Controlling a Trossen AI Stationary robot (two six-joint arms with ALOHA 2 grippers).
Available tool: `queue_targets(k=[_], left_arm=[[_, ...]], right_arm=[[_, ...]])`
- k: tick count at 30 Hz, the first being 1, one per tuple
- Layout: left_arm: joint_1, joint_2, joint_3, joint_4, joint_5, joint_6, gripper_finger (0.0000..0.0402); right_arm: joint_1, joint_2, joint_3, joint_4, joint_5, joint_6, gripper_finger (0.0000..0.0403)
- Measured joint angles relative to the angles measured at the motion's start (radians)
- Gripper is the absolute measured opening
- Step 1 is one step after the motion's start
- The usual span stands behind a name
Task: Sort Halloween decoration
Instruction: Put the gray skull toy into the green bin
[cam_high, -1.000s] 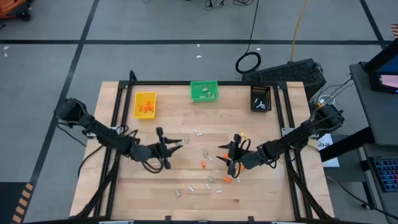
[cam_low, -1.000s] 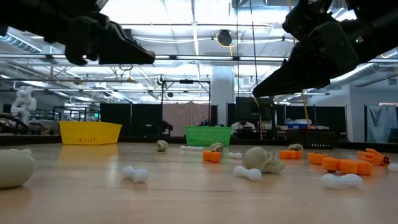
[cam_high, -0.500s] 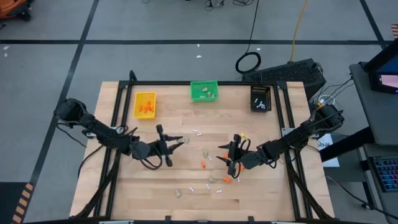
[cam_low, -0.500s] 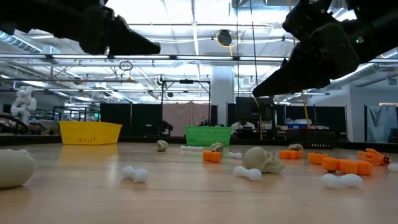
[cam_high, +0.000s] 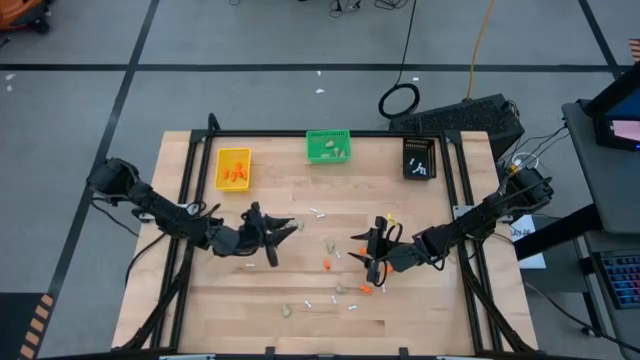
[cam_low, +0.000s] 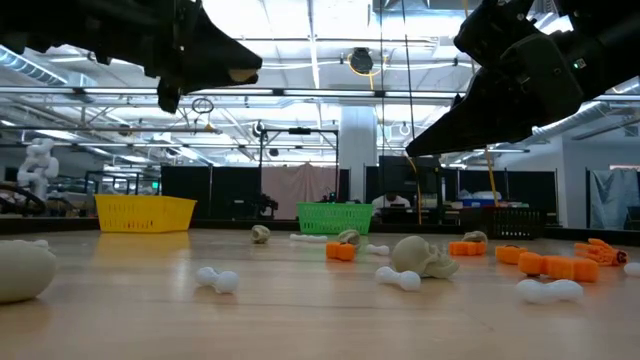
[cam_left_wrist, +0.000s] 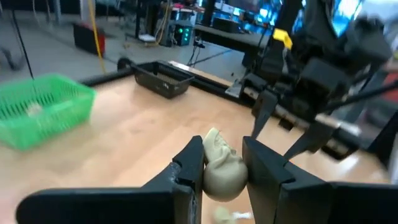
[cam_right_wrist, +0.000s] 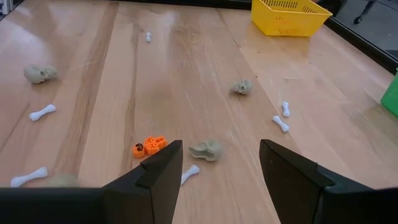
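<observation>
We watched the left gripper (cam_left_wrist: 222, 167) clamp a beige skull (cam_left_wrist: 222, 172) across its rounded sides; light, rigid, apt to slip. The right gripper (cam_right_wrist: 217, 163) hung open.

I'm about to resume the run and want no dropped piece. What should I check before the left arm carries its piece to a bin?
1. Left pincer shut on the beige skull: ok.
2. Skull lifted clear of the table: ok, seen well above it in the low view.
3. Green bin already holds beige pieces, so it suits the skull: ok.
4. Path toward the green bin free of the right pincer: ok, it hangs open over the scattered pieces further right.
5. Grip firm enough for travel: cannot tell.
</observation>
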Motion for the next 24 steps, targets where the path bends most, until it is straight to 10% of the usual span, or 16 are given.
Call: queue_targets(k=[9,24], left_arm=[[0.000,0.000,0.000,0.027,0.000,-0.183,0.0082],[0.055,0.000,0.003,0.057,-0.041,-0.006,0.0082]], right_arm=[[0.000,0.000,0.000,0.000,0.000,0.001,0.0199],[0.000,0.000,0.000,0.000,0.000,0.004,0.0199]])
